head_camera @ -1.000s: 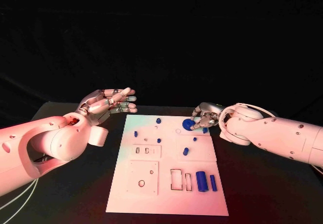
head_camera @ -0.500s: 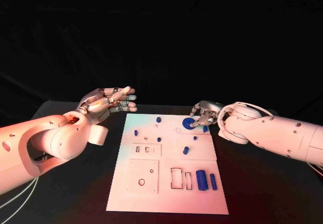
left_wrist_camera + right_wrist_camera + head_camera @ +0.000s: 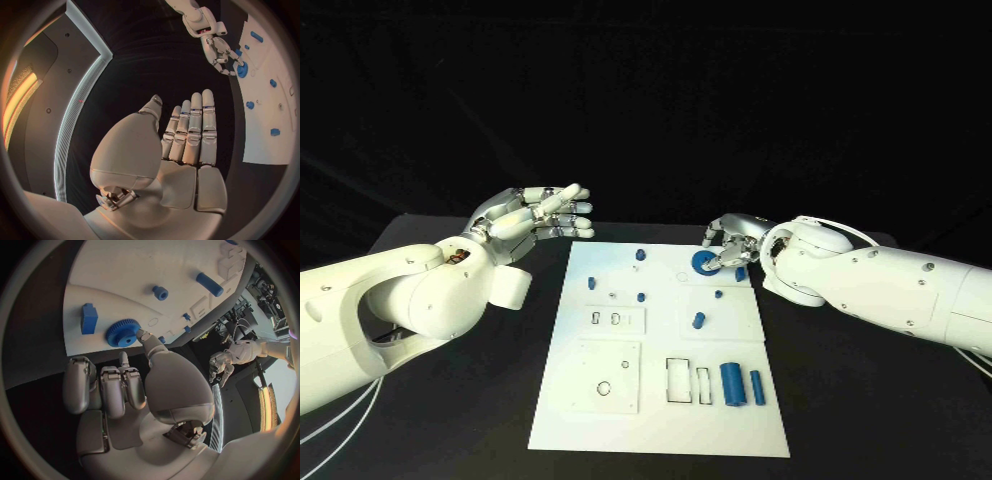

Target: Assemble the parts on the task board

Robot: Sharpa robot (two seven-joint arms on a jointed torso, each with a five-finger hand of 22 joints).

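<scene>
The white task board (image 3: 661, 420) lies in the middle of the table, with several small blue parts (image 3: 698, 321) on it. At its far right corner my right hand (image 3: 733, 250) touches a blue gear (image 3: 705, 264) lying on the board. In the right wrist view the thumb tip (image 3: 142, 335) presses on the gear (image 3: 122, 333) rim, and the other fingers (image 3: 103, 382) curl close beside it. The left wrist view shows the same right hand (image 3: 220, 50) over the gear (image 3: 242, 70). My left hand (image 3: 538, 215) hovers left of the board's far end, fingers straight and apart, holding nothing (image 3: 190, 130).
Two blue cylinders (image 3: 731, 384) lie side by side near the board's right edge, beside two empty rectangular slots (image 3: 678, 381). Two inset plates (image 3: 607, 378) sit on the board's left half. A blue block (image 3: 89, 318) lies close to the gear. Black table (image 3: 877, 400) surrounds the board.
The right hand has shifted slightly toward the board's far edge, with the gear staying at nearly the same spot. The left hand has barely moved.
</scene>
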